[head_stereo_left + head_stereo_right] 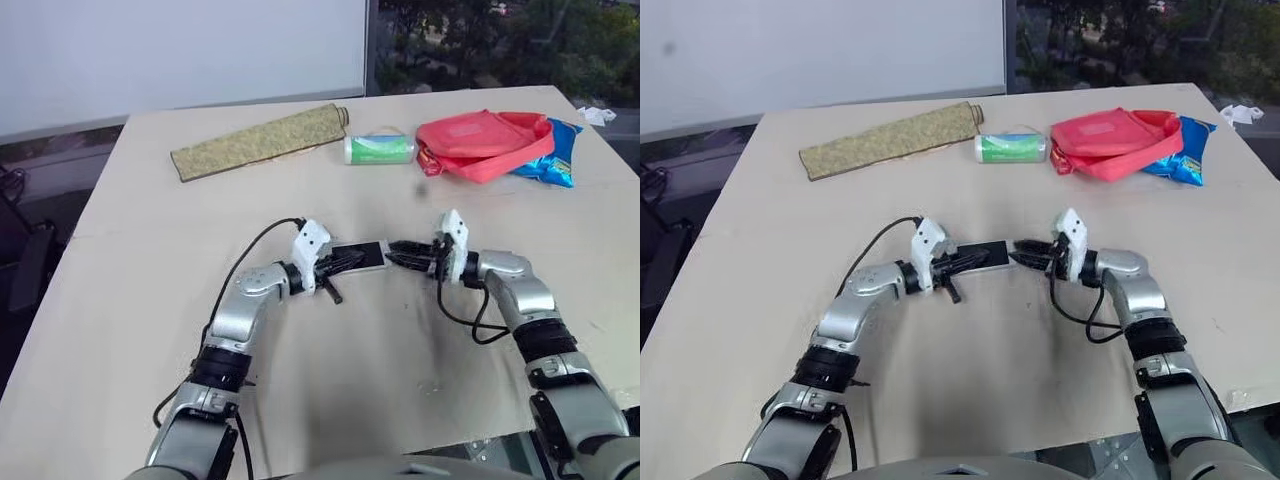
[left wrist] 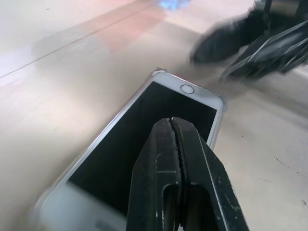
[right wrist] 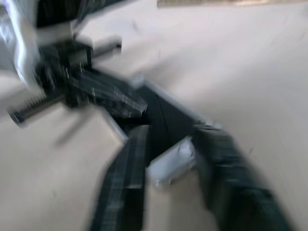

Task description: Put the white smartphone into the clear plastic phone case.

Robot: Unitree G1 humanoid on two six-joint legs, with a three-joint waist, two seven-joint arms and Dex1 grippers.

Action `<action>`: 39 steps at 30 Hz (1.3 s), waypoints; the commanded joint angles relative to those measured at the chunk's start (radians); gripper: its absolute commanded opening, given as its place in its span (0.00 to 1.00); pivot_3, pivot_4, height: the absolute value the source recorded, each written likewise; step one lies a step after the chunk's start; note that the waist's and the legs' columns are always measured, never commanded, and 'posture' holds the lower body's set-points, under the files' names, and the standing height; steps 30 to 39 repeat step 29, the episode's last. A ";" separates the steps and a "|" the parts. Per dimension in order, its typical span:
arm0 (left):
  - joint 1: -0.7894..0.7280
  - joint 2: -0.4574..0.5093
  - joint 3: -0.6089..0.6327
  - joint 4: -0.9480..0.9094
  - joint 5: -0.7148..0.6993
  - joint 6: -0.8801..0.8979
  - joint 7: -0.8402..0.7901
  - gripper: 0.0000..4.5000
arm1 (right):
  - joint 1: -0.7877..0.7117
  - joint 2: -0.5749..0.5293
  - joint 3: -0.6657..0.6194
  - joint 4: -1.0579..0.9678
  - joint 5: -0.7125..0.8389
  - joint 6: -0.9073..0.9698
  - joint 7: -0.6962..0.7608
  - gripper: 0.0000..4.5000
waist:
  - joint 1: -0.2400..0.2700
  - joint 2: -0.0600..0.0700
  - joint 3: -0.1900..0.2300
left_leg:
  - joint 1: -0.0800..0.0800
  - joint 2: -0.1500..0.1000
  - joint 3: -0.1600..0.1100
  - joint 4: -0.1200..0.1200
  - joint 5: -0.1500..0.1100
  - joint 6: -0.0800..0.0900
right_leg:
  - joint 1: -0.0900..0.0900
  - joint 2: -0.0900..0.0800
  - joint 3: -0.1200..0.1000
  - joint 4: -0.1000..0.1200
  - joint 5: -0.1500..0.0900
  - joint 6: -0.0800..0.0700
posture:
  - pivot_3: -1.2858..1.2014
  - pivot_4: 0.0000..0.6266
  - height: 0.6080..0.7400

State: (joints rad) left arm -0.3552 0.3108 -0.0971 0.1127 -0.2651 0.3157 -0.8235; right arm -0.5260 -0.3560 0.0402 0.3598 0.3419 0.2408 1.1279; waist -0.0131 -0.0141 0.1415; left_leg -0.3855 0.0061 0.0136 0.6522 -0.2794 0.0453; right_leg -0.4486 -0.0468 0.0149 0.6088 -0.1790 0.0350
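Observation:
The white smartphone [image 1: 366, 255] lies flat at the middle of the table, dark screen up, between my two grippers. In the left wrist view a thin transparent rim, the clear plastic phone case [image 2: 222, 102], seems to run round the smartphone [image 2: 115, 149]. My left gripper [image 1: 348, 262] is shut, its closed tips [image 2: 172, 121] resting over the screen. My right gripper [image 1: 396, 252] faces it from the phone's other end. Its fingers [image 3: 130, 163] stand slightly apart near the phone's white end [image 3: 171, 161]. Whether they touch it I cannot tell.
Along the far side lie a rolled yellow-green mat [image 1: 262, 140], a green-labelled can on its side [image 1: 380, 149], a red bag [image 1: 480, 143] and a blue snack packet [image 1: 552, 155]. Crumpled white paper [image 1: 598, 114] sits at the far right corner.

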 commanded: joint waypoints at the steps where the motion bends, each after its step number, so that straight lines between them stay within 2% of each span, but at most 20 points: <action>1: 0.015 -0.005 0.067 -0.109 -0.073 0.000 0.017 0.09 | 0.007 -0.038 -0.050 -0.094 0.067 0.041 0.019 0.75 | 0.002 -0.001 0.007 | -0.001 0.000 -0.001 0.000 0.000 0.000 | 0.000 -0.001 0.000 -0.001 0.000 0.000 | 0.52 0.24 1.00; 2: 0.027 -0.001 0.091 -0.155 -0.105 0.018 0.021 0.12 | 0.019 -0.062 -0.062 -0.107 0.074 0.052 0.025 0.83 | 0.003 -0.001 0.009 | -0.001 -0.001 -0.001 0.000 0.000 0.000 | 0.000 -0.001 -0.001 -0.001 0.000 0.000 | 0.52 0.24 1.00; 3: 0.036 0.002 0.108 -0.189 -0.129 0.031 0.025 0.20 | 0.028 -0.079 -0.070 -0.118 0.079 0.060 0.027 0.95 | 0.003 -0.001 0.010 | -0.002 -0.001 -0.002 0.000 0.000 0.000 | 0.000 -0.002 -0.002 -0.001 0.000 0.000 | 0.52 0.24 1.00; 4: 0.052 0.019 0.127 -0.232 -0.148 0.041 0.023 0.28 | 0.046 -0.107 -0.077 -0.123 0.077 0.061 0.035 1.00 | 0.003 -0.001 0.010 | -0.003 -0.001 -0.003 0.000 0.000 0.000 | 0.000 -0.003 -0.003 -0.002 0.000 0.000 | 0.52 0.24 1.00; 10: 0.200 0.146 0.224 -0.417 -0.189 0.084 0.029 0.94 | 0.171 -0.231 -0.117 -0.172 0.070 0.035 0.053 1.00 | 0.003 -0.001 0.012 | -0.006 -0.004 -0.006 0.000 -0.001 0.001 | 0.000 -0.005 -0.006 -0.005 0.000 0.000 | 0.52 0.24 1.00; 11: 0.236 0.166 0.239 -0.435 -0.194 0.088 0.027 0.99 | 0.190 -0.245 -0.127 -0.178 0.073 0.031 0.052 1.00 | 0.002 -0.001 0.013 | -0.006 -0.004 -0.006 0.000 -0.001 0.001 | 0.000 -0.005 -0.006 -0.005 0.000 0.000 | 0.52 0.24 1.00; 14: 0.395 0.239 0.263 -0.446 -0.176 0.063 -0.025 0.99 | 0.260 -0.277 -0.158 -0.193 0.064 -0.015 0.038 1.00 | 0.000 -0.001 0.014 | -0.005 -0.003 -0.005 0.000 -0.001 0.001 | 0.000 -0.003 -0.007 -0.004 -0.001 0.000 | 0.52 0.24 1.00; 19: 0.561 0.255 0.266 -0.419 -0.085 -0.070 0.003 0.99 | 0.376 -0.325 -0.191 -0.236 0.081 -0.035 0.060 1.00 | 0.009 -0.003 0.018 | -0.003 -0.003 -0.002 0.002 0.000 0.001 | 0.001 0.001 -0.007 -0.003 -0.003 -0.003 | 0.52 0.24 1.00; 27: 0.630 0.235 0.266 -0.441 -0.106 -0.132 0.004 0.99 | 0.461 -0.345 -0.240 -0.228 0.077 -0.138 0.072 1.00 | 0.011 -0.004 0.018 | 0.002 -0.003 0.006 0.005 0.000 0.001 | 0.003 0.001 -0.002 0.000 -0.005 0.002 | 0.52 0.24 1.00; 39: 0.637 0.245 0.263 -0.452 -0.115 -0.108 0.001 0.99 | 0.469 -0.344 -0.240 -0.222 0.077 -0.151 0.074 1.00 | 0.009 -0.004 0.018 | 0.002 -0.002 0.007 0.005 0.000 0.001 | 0.003 0.002 -0.002 0.000 -0.004 0.002 | 0.52 0.24 1.00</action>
